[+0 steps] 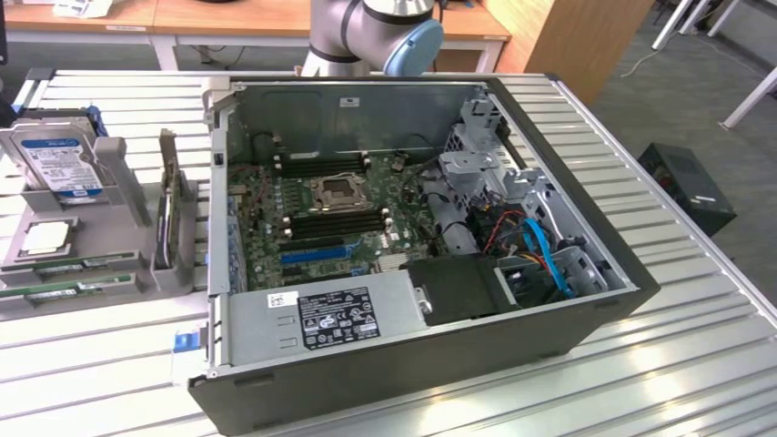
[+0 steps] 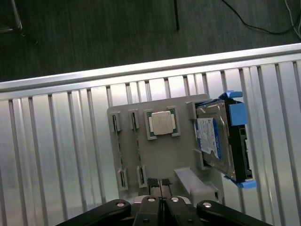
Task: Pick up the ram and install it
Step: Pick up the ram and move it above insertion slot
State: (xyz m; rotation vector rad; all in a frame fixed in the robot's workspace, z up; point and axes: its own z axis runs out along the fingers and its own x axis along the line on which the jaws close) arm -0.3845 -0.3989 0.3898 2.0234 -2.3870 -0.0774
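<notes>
Hand (image 2: 160, 182) clenched near grey tray (image 2: 155, 160); slatted aluminium table (image 2: 51, 141); dark carpet floor (image 2: 94, 33); wooden desks (image 1: 231, 16) beyond.

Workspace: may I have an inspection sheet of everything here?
Surface: slatted metal table bearing open case and grey holder.
Job's things: ram sticks in holder, none in gripper.
Clutter: hard drive, CPU, card, all on holder.
Grippers: gripper shut, empty, above holder's edge.
Cables: blue and red cables inside case.
Surroundings: wooden desks, black box on floor.
</notes>
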